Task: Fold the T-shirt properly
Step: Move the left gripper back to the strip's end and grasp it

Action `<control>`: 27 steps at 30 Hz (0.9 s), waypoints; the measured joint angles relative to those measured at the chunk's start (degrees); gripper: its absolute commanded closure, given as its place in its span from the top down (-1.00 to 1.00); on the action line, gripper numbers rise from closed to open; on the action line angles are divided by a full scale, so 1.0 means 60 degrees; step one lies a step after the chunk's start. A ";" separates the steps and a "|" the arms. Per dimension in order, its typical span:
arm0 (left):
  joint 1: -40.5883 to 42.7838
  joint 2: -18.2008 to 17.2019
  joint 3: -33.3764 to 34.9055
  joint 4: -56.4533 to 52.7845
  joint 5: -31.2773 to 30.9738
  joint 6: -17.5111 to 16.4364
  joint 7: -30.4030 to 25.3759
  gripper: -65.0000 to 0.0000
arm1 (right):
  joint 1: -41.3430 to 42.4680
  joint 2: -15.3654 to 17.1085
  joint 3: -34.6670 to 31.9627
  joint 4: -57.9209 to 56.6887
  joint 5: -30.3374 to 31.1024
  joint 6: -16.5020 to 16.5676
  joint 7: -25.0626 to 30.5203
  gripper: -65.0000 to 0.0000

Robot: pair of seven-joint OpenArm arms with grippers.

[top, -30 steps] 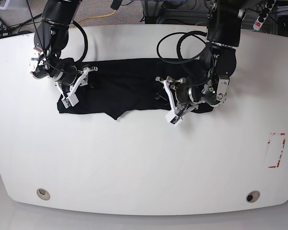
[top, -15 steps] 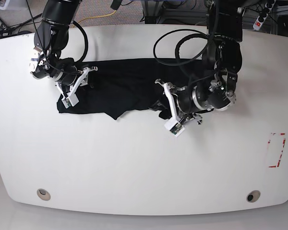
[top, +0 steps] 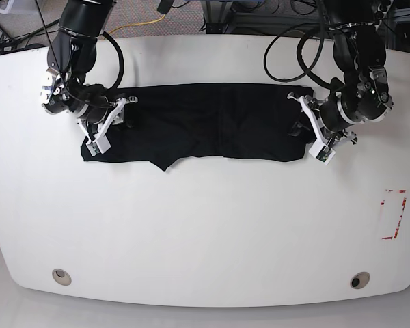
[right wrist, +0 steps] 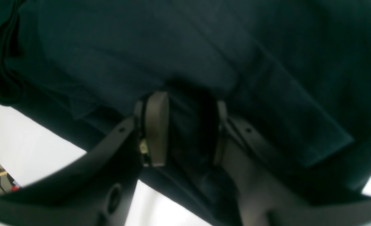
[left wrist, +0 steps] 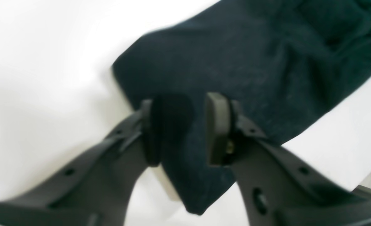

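Observation:
The black T-shirt (top: 212, 119) lies as a long band across the far half of the white table (top: 205, 232). My left gripper (top: 302, 128) is at the shirt's right end. In the left wrist view my left gripper (left wrist: 183, 130) is part open and empty above a corner of the T-shirt (left wrist: 251, 62), with the cloth lying below its pads (left wrist: 218, 128). My right gripper (top: 123, 121) is at the shirt's left end. In the right wrist view my right gripper (right wrist: 188, 130) is part open and empty above the T-shirt (right wrist: 172, 47).
A red tape outline (top: 394, 214) marks the table near its right edge. Two round holes (top: 61, 276) (top: 359, 280) sit near the front edge. Cables and a power strip (top: 372, 24) lie beyond the far edge.
My left arm has swung right without the shirt, which lies as it did before. My right arm has stayed put.

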 measured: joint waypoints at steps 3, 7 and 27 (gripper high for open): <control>-0.0025 0.0007 0.0007 -0.0361 -0.0040 -0.0007 -0.0040 -0.82 | 0.0004 -0.0029 0.0000 0.0000 0.0007 0.0000 0.0004 -0.40; -0.0062 0.0040 0.0011 -0.1020 -0.0073 -0.0007 -0.0117 -0.82 | 0.0000 -0.0022 0.0000 0.0000 0.0004 0.0000 0.0004 -0.40; -0.0393 0.0018 0.0171 -0.2980 -0.0262 0.0401 -0.1413 -0.82 | 0.1395 0.0087 0.2994 0.0820 0.0040 0.0025 -0.1942 0.73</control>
